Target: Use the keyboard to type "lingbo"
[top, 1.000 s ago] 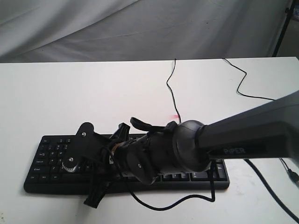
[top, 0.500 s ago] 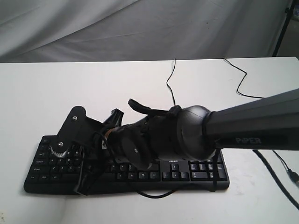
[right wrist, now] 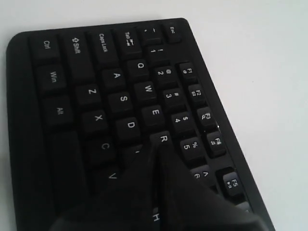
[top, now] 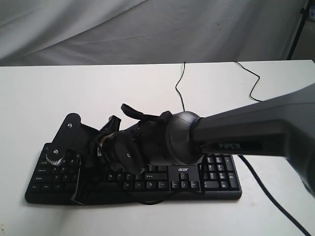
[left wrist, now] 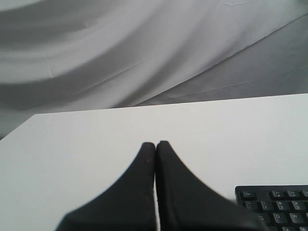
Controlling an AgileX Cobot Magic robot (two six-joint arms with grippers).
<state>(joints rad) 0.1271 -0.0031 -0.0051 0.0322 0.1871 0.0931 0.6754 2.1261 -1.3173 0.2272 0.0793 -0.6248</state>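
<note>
The black keyboard with a white "acer" logo lies across the near part of the white table. My right arm reaches over it from the right, and its wrist hides the middle keys. The right gripper is over the keyboard's left part. In the right wrist view the keyboard fills the frame, and the right gripper is shut and empty, its tips at the near edge of the R key. My left gripper is shut over bare table, with a keyboard corner beside it.
The keyboard's thin black cable runs from behind it toward the back edge. Another black cable curls at the back right. A grey cloth hangs behind the table. A dark stand leg rises at the far right.
My right arm has swung left along the keyboard, carrying the shut gripper from the middle keys toward the left letter keys. The "acer" logo and number pad are now uncovered.
</note>
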